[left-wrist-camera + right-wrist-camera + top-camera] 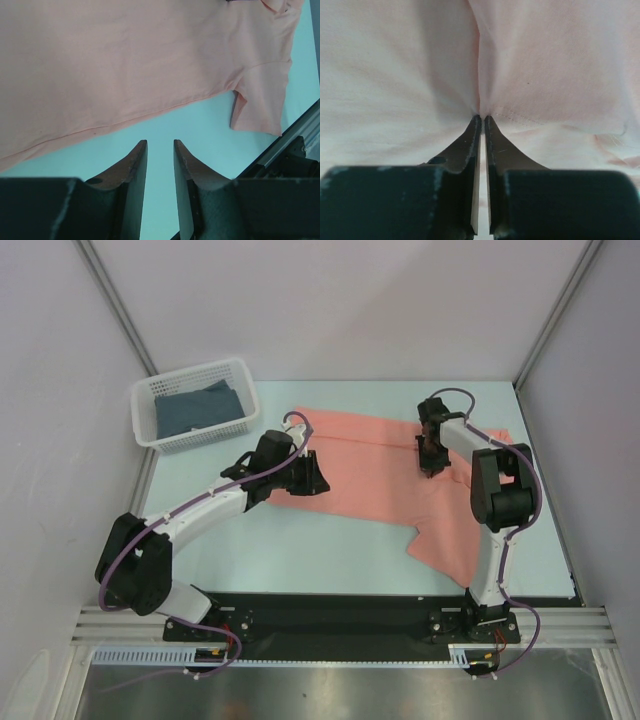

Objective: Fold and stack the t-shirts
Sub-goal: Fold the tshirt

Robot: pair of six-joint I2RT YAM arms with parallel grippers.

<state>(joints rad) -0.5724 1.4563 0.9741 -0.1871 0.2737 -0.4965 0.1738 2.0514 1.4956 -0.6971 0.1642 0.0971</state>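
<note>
A salmon-pink t-shirt lies spread across the middle and right of the table, one part reaching toward the near right edge. My right gripper is shut on a pinched fold of this shirt, near its far right part. My left gripper stands open with nothing between its fingers, over bare table just short of the shirt's near edge. In the top view it sits at the shirt's left side. A dark slate-blue t-shirt lies in the basket.
A white plastic lattice basket stands at the far left of the pale green table. Grey walls close the sides and back. A black rail with the arm bases runs along the near edge.
</note>
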